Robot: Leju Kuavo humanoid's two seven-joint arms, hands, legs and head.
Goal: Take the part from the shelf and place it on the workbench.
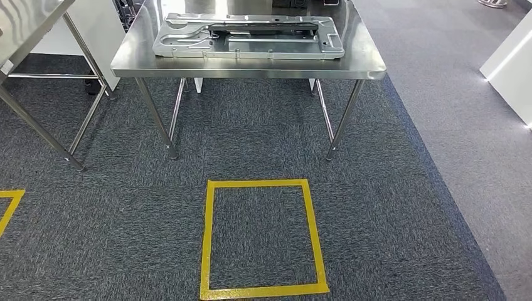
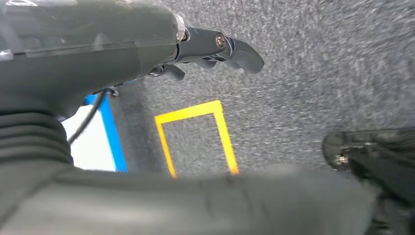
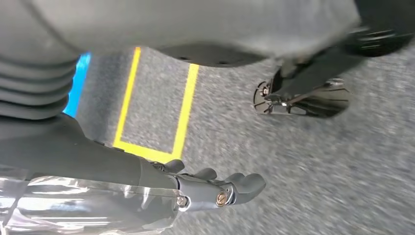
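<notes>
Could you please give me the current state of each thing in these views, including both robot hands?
Metal part: lying flat on the workbench, untouched.
Workbench: standing on the carpet, bearing the part.
Yellow tape square: on the carpet before the workbench, nothing inside.
Left robot hand: hanging over the carpet, holding nothing.
Right robot hand: hanging over the carpet, holding nothing.

My head camera looks down from high toward the desk (image 1: 251, 66) at twelve o'clock; both wrist cameras face the carpet (image 2: 318, 58) closely, sharing yellow tape (image 3: 183, 117).
</notes>
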